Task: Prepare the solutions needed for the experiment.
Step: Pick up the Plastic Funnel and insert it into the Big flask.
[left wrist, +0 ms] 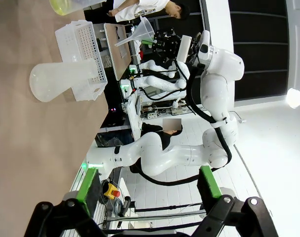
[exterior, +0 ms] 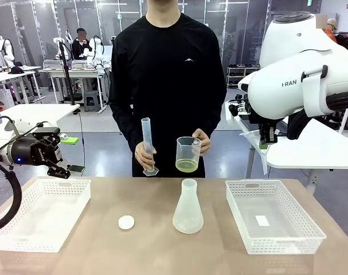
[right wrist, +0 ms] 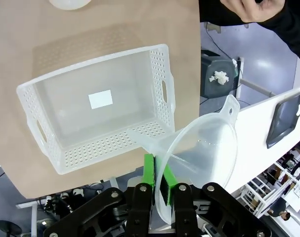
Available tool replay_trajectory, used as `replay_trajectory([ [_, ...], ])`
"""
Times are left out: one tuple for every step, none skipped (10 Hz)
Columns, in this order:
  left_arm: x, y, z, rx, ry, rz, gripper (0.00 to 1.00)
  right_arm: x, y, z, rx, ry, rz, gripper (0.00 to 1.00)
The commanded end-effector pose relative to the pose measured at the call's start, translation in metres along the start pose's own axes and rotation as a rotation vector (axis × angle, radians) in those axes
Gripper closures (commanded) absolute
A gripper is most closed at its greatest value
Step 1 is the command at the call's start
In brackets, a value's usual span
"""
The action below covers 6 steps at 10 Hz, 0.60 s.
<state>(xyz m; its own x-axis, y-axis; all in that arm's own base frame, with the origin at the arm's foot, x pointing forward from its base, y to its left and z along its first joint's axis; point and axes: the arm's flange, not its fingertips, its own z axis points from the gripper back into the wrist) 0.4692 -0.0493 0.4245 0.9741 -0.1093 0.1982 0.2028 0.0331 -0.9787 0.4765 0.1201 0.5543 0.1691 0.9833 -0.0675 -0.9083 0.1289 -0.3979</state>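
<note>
Pale yellow-green solutions [exterior: 187, 165] lie shallow in a clear beaker [exterior: 188, 148] in the person's hand [exterior: 203, 139] beyond the bench [exterior: 133, 246] | likely light, sloshes, take mid-wall, keep upright | left gripper [left wrist: 150, 186] fingers spread wide, empty | right gripper [right wrist: 158, 173] fingers clamped on translucent funnel [right wrist: 204, 148] wall.

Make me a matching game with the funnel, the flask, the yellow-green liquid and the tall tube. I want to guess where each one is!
Things:
1. funnel
2. flask
3. solution
4. measuring cylinder

Places:
A. standing on the table, in the middle
B. at the bottom of the beaker
C. pinched in the robot's right hand
D. gripped by the person's hand, above the table's far edge

Pairs: 1-C, 2-A, 3-B, 4-D
</note>
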Motion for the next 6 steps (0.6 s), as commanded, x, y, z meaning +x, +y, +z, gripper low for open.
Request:
replay_trajectory([
  [0.000,-0.003,0.000,-0.013,0.005,-0.002,0.00,0.001,-0.004,0.000,0.003,0.011,0.013,1.00],
  [0.000,-0.003,0.000,-0.013,0.005,-0.002,0.00,0.001,-0.004,0.000,0.003,0.011,0.013,1.00],
  [0.000,-0.003,0.000,-0.013,0.005,-0.002,0.00,0.001,-0.004,0.000,0.003,0.011,0.013,1.00],
  [0.000,-0.003,0.000,-0.013,0.005,-0.002,0.00,0.000,0.000,-0.001,0.002,0.000,0.001,0.94],
  [0.000,-0.003,0.000,-0.013,0.005,-0.002,0.00,0.015,0.012,0.004,-0.022,-0.034,0.058,0.94],
  [0.000,-0.003,0.000,-0.013,0.005,-0.002,0.00,0.027,0.025,0.007,-0.035,-0.064,0.116,0.94],
])
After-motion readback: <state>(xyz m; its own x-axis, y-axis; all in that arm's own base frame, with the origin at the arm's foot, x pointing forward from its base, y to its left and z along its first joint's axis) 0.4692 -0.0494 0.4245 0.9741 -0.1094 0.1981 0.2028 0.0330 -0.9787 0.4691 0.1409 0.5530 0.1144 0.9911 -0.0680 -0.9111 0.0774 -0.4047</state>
